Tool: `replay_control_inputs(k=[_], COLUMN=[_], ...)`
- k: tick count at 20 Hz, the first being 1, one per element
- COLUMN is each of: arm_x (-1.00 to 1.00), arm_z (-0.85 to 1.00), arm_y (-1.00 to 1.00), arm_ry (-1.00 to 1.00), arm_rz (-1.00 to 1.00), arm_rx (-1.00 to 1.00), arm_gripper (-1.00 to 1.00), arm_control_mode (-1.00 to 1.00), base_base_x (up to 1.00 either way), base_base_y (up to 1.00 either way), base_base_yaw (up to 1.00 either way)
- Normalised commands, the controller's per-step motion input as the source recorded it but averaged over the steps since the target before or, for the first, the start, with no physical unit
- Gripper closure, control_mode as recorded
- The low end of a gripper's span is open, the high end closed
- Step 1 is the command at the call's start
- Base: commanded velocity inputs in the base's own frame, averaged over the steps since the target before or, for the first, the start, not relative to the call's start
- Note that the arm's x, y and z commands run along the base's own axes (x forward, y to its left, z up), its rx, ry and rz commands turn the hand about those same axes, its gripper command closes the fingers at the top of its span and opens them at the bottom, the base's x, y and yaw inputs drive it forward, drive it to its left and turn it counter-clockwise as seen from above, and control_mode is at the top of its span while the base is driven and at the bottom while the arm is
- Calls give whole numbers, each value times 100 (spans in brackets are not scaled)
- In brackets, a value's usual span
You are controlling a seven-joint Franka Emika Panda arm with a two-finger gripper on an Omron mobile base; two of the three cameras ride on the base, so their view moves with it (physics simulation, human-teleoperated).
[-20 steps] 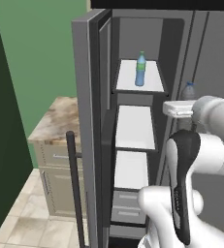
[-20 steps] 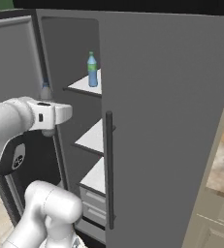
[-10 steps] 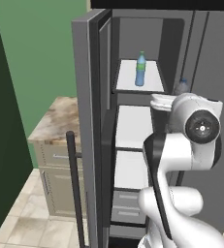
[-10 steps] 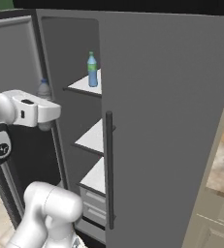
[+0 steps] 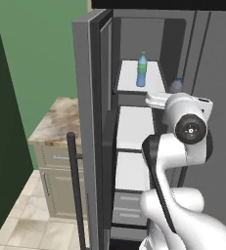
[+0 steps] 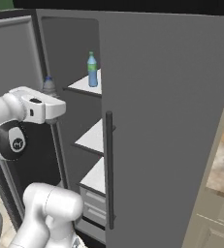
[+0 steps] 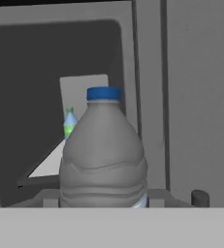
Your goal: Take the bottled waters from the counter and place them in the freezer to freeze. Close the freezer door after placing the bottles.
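Hand (image 7: 104, 203) level, gripping grey bottle (image 7: 104, 155) before freezer (image 5: 139, 83).

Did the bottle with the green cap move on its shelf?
No. The green-capped bottle stands at the same spot on the top freezer shelf as before.

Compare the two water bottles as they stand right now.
The clear blue bottle stands upright on the freezer's top shelf; the grey bottle sits in the claw, out in front of that shelf. The clear blue bottle has a green cap and slim body; the grey bottle has a blue cap and a broader, ribbed body. Both are upright and capped.
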Motion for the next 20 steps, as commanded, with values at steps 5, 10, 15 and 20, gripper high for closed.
replay_control_inputs(k=[5,10,15,20], arm_x=[45,46,38,40], arm_z=[-11,-3,0,0], arm_y=[1,1,0,0], arm_ry=[-2,-11,-17,-11], arm_rz=[0,2,1,0], arm_rx=[-10,-13,-5,0], arm_gripper=[100,100,100,100], arm_control_mode=[-100,-100,-100,-100], base_base_x=[0,0,0,0], base_base_y=[0,0,0,0], base_base_yaw=[0,0,0,0])
